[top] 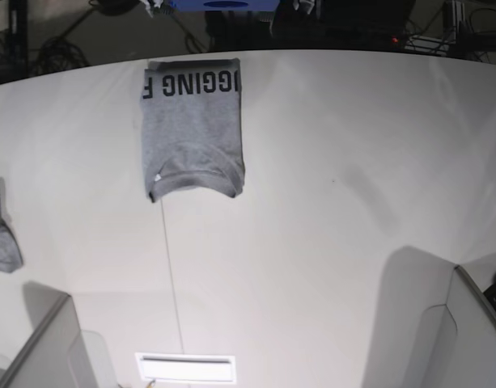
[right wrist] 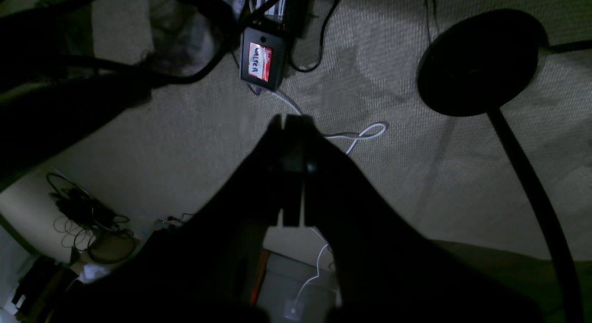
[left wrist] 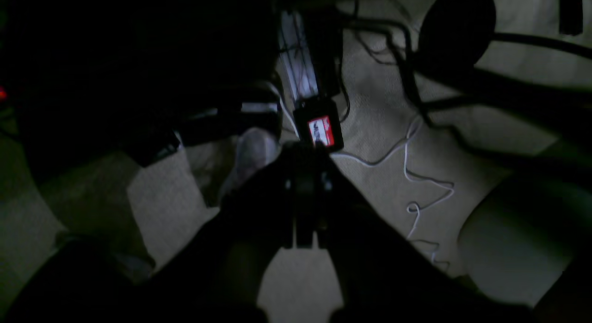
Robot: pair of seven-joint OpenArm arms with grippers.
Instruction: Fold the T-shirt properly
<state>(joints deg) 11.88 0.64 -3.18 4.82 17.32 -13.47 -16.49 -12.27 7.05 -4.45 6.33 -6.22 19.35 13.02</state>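
T-shirt: the grey T-shirt [top: 192,125] lies folded into a narrow upright rectangle on the far left part of the table, its far edge close to the table's far rim.
Lettering: black capital letters run across the T-shirt's far end, reading upside down in the base view; the rest of the cloth that shows is plain grey.
Near edge of shirt: the collar's curved band shows at the near end, with a small white tag just to its left.
Table: the white table [top: 328,242] fills most of the base view; a thin seam line runs from the T-shirt's near left corner toward the near edge.
Small cloth: a second, smaller grey cloth piece [top: 1,234] with dark print lies at the table's left edge, well apart from the T-shirt.
Left gripper: the left gripper [left wrist: 305,149] points down at a carpeted floor, its jaws pressed together with nothing between them.
Right gripper: the right gripper [right wrist: 289,121] also hangs over the carpet, jaws together and empty.
Floor, left wrist view: a white cable [left wrist: 416,184] snakes over the carpet; a black box with a red and white label [left wrist: 319,128] lies just beyond the fingertips.
Floor, right wrist view: what seems the same kind of labelled box [right wrist: 261,59] lies far of the gripper, though the dim light makes details uncertain; a round black stand base [right wrist: 481,61] sits to the right.
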